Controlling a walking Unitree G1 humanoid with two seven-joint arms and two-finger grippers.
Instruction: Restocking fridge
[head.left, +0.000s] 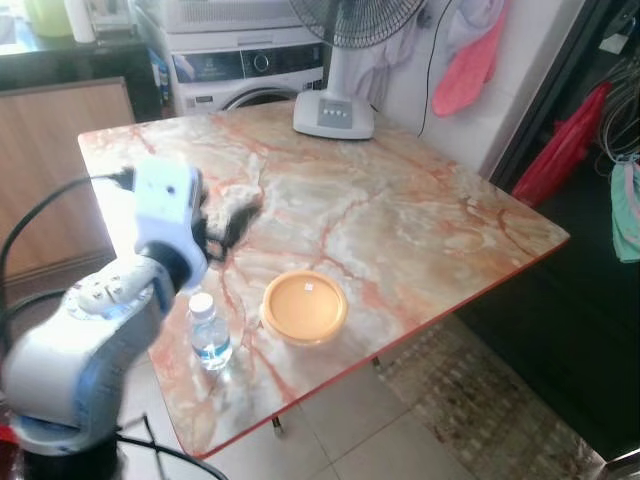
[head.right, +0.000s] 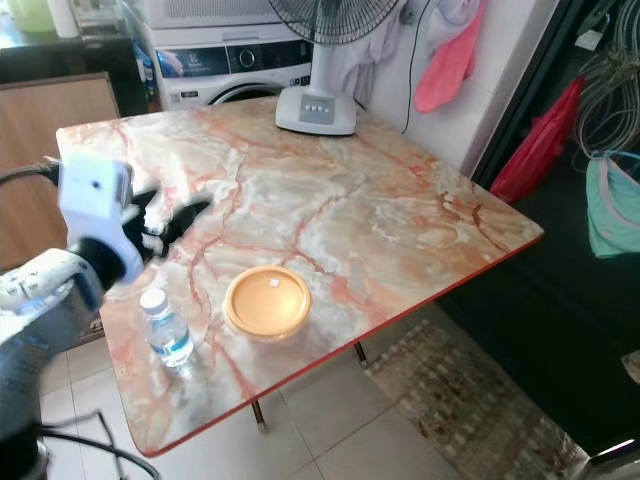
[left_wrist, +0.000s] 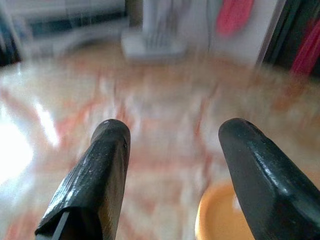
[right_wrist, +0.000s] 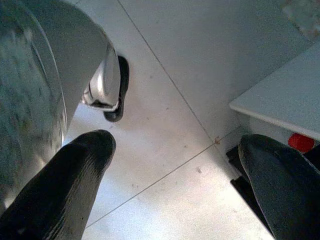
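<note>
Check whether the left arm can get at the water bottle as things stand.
Probably yes: the left gripper is open above the table, the bottle stands just nearer the robot, and nothing lies between them.

Marble-look counter (head.left: 400, 220), cream w/ orange veins, glare patch on near-left part. White fan base (head.left: 334, 113) on far edge, ahead of left jaws. Washing machine (head.left: 245, 65) behind it, wood cabinet (head.left: 60, 170) w/ dark top beside. Pink cloth (head.left: 470, 60) hangs on pale wall. Red bag (head.left: 562, 150) at dark doorway. Pale tile floor (head.left: 350, 440), speckled rug (head.left: 480, 400) under counter corner.
</note>
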